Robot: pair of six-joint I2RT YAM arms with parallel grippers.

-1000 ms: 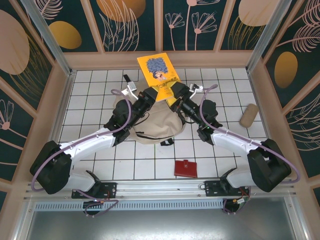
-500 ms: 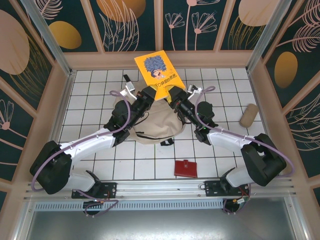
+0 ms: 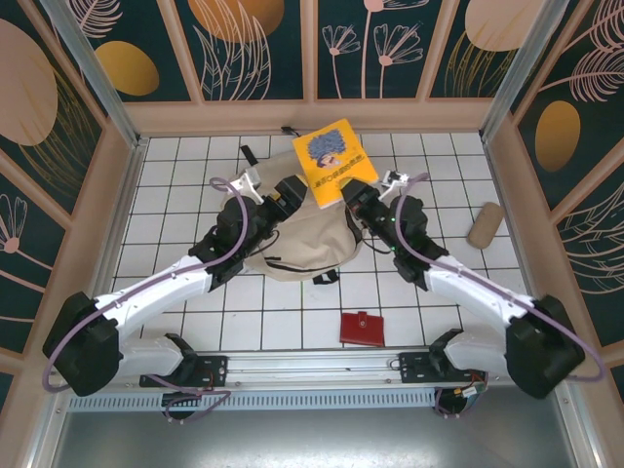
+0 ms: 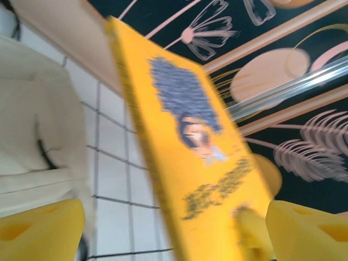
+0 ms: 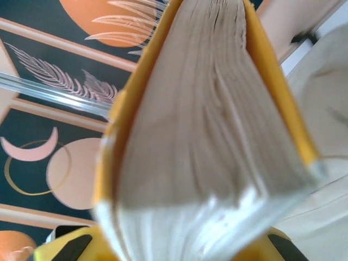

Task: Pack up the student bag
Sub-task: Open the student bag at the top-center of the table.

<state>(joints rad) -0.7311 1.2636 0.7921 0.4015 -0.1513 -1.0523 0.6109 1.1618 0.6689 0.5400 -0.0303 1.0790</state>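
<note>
Two claws worked above the far side of the counter (image 3: 175, 292), and only one of them carried anything. On the left, the left claw (image 3: 291, 191) stood released: in its wrist view its yellow fingers (image 4: 38, 228) were spread wide, with the yellow book (image 3: 334, 161) passing between them unpinched. Below and between the arms lay the student bag (image 3: 297, 242), slumped on the white tiles in the middle of the counter, its cream fabric also at the left of the left wrist view (image 4: 32, 136). Whether its mouth was unzipped could not be told. Right of it, the right claw (image 3: 355, 198) was clenched on the book's lower edge, holding it tilted over the bag's far rim; its own camera looked straight along the page block (image 5: 206, 109).

The step in hand looked like getting the book into the bag. It would probably go best if the free left claw dropped to the bag's rim and held the fabric open (soft cloth tends to fold shut), while the right claw lowered the book narrow edge first, letting go only once it was well inside. A red wallet (image 3: 362, 328) and a tan pouch (image 3: 484, 225) lay well apart, nearer and further right.
</note>
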